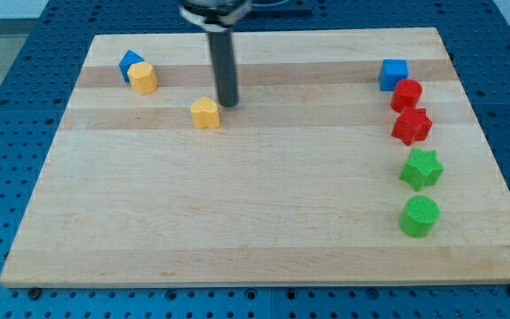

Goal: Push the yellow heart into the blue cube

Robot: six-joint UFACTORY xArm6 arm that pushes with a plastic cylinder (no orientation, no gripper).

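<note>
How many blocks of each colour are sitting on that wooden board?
Blue: 2, a cube and another block
Yellow: 2, a heart and another block
Red: 2
Green: 2
Total: 8

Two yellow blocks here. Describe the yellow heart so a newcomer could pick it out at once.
On the wooden board, look at the upper left-centre, at the foot of the dark rod, my tip. The small yellow heart-shaped block sits just left of it, alone. The other yellow block touches a blue one.
</note>
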